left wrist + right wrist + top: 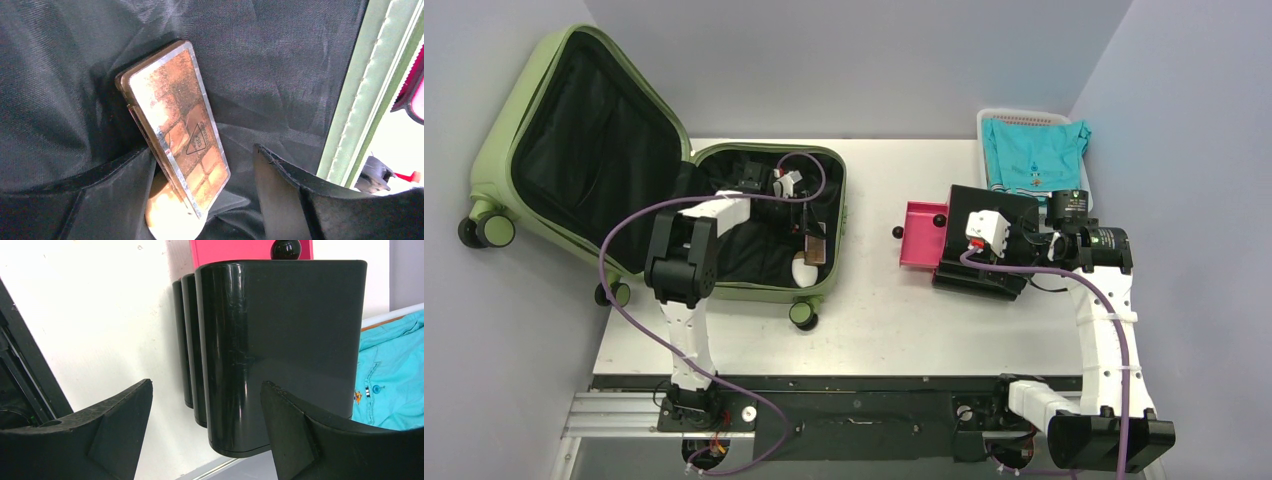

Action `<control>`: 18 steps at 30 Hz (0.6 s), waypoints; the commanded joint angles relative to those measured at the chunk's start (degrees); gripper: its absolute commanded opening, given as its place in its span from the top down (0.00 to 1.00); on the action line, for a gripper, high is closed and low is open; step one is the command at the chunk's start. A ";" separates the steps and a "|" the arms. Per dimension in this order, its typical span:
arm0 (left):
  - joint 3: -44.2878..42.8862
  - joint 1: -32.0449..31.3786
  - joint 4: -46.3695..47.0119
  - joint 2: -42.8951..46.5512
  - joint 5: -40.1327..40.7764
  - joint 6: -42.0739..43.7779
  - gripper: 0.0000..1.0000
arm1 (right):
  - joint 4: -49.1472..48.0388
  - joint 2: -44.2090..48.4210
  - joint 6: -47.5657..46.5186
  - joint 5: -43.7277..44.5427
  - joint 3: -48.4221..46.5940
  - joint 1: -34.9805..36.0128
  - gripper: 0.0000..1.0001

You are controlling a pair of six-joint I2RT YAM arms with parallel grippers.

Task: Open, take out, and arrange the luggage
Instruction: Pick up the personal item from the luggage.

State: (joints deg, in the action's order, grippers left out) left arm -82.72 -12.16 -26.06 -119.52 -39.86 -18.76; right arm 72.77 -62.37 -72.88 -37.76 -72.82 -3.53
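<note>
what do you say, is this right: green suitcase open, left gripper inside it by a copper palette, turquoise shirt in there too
One thing is off: the turquoise shirt lies in the white basket at the far right, as the top view shows. The green suitcase is open, with the left gripper inside it by the copper palette.

White shells and black joint housings on left arm (pixel 686 335) and right arm (pixel 1104 320); purple cable (pixel 604 265) along each; matte black wedge-shaped fingers (pixel 305 435), rough at edges.

Left pincer (pixel 204 150) and right pincer (pixel 206 384) both gape wide.
</note>
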 commanded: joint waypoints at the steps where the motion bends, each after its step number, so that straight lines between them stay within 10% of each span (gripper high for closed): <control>1: 4.45 1.76 8.11 -3.07 -2.51 -4.24 0.35 | -0.48 0.30 -0.49 -1.52 -0.54 0.53 0.26; 18: 11.37 4.43 24.70 0.07 -9.74 -13.27 0.73 | -0.20 0.05 -0.31 -1.30 -1.29 0.98 0.26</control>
State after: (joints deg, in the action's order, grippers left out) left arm -72.23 -8.43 -6.13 -119.96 -48.21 -30.70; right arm 72.79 -62.37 -72.86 -37.71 -72.84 -3.07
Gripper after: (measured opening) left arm 0.286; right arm 0.743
